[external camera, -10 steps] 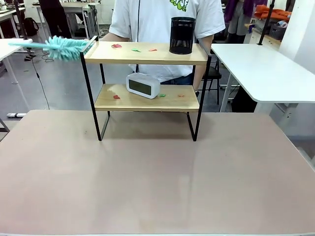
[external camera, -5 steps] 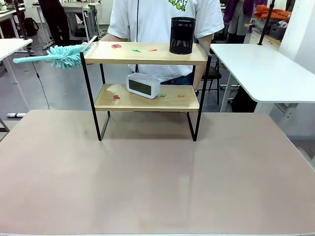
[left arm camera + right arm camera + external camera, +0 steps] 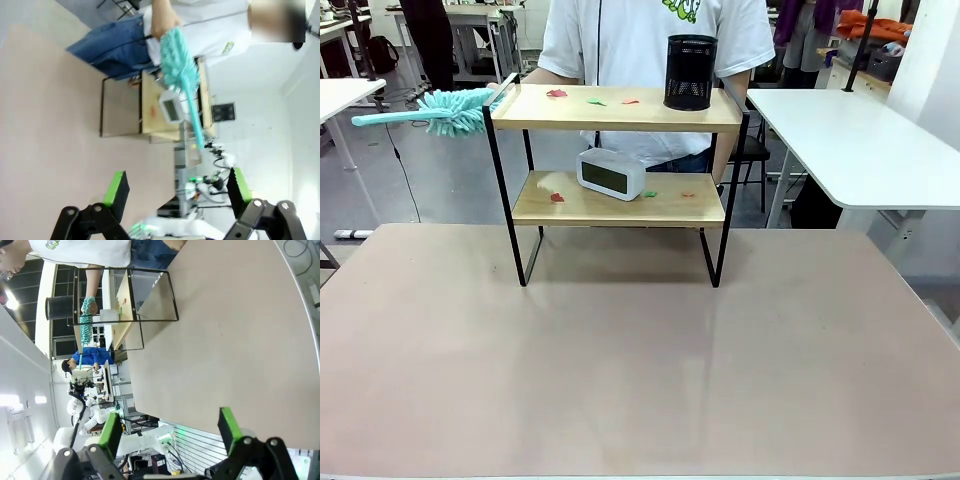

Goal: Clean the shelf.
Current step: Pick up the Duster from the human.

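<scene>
left gripper [image 3: 178, 186], right gripper [image 3: 169, 426] spread wide; hand [image 3: 164, 19] holds duster [image 3: 455, 108]

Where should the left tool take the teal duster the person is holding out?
Grip the teal duster by its bare handle, which sticks out roughly level past the shelf's left end. Come from the robot's left, closing across the thin rod. The fluffy head is soft and bulky, and the person's hand seems to be at that end, so likely best avoided.
</scene>
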Motion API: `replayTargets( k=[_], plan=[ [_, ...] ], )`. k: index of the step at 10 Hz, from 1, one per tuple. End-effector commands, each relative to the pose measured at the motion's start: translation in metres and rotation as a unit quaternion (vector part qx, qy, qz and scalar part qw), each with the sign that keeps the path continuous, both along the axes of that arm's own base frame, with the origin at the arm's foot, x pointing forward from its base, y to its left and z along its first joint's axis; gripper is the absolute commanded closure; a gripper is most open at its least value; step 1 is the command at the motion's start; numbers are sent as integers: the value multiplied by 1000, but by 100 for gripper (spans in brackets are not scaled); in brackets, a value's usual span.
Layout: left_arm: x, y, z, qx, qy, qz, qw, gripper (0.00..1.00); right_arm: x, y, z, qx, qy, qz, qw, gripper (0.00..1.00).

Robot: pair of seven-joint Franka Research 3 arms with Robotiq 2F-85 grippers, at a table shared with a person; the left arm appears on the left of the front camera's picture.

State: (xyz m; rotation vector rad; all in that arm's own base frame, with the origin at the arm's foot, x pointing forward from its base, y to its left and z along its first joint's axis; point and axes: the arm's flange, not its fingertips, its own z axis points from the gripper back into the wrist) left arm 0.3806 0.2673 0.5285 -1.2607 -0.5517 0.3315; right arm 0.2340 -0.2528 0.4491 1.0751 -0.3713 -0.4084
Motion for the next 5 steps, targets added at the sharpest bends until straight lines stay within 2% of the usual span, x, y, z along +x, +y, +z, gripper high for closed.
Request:
replayTargets(
  k=[1, 3, 4, 5],
  plan=[
    [42, 7, 4, -29, 35, -8, 999, 0, -2, -3, 1, -8, -7, 10, 1000, 0],
    [94, -11, 4, -44, 62, -15, 997, 0, -2, -3, 1, -8, -7, 10, 1000, 0],
    [108, -19, 5, -10, 129, -32, 991, 0, -2, -3, 1, -8, -7, 10, 1000, 0],
    [82, -14, -7, -34, 47, -16, 998, 0, -2, -3, 1, -8, -7, 10, 1000, 0]
  ],
)
